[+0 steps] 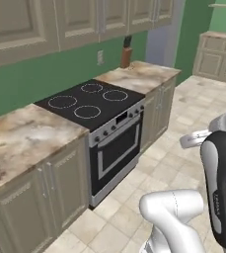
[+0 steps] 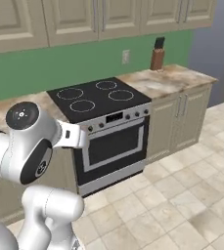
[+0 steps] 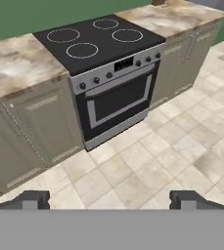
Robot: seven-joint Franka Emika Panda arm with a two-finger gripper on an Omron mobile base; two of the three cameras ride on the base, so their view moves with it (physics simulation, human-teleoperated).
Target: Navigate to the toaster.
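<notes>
Two fingertips (image 3: 35, 199) wide apart; gripper (image 3: 111, 200) faces stove (image 3: 114, 93) front.

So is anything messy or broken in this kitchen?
No, nothing stands out. The stove sits straight with its oven door shut, the knife block stands upright on the counter, and no cupboard door hangs open.

This is a home kitchen. A black four-ring stove (image 1: 89, 103) with a silver knob panel and a glass oven door (image 2: 114, 145) stands built into a run of beige panelled cabinets (image 3: 40, 127). A marbled tan countertop (image 1: 20, 136) tops the cabinets on both sides of the stove. More beige cabinets (image 2: 94, 19) hang on the green wall (image 1: 40, 79) above. A knife block (image 2: 157, 56) stands at the countertop's back edge, near a wall socket (image 2: 126, 56). The floor (image 3: 182, 146) is pale tile.
</notes>
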